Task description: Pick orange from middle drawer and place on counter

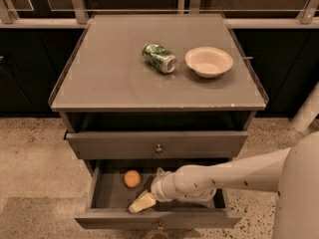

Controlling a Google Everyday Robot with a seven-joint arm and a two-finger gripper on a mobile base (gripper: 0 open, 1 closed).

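The orange lies on the floor of the middle drawer, which is pulled out, at its back left. My gripper is inside this drawer, just to the right of the orange and not touching it. It is open and empty, with one cream finger pointing towards the drawer's front left. My arm reaches in from the right. The counter above is flat and grey.
A green can lies on its side on the counter, next to a cream bowl. The drawer above stands slightly out, with a small knob. A speckled floor surrounds the cabinet, and a pale post stands at the right.
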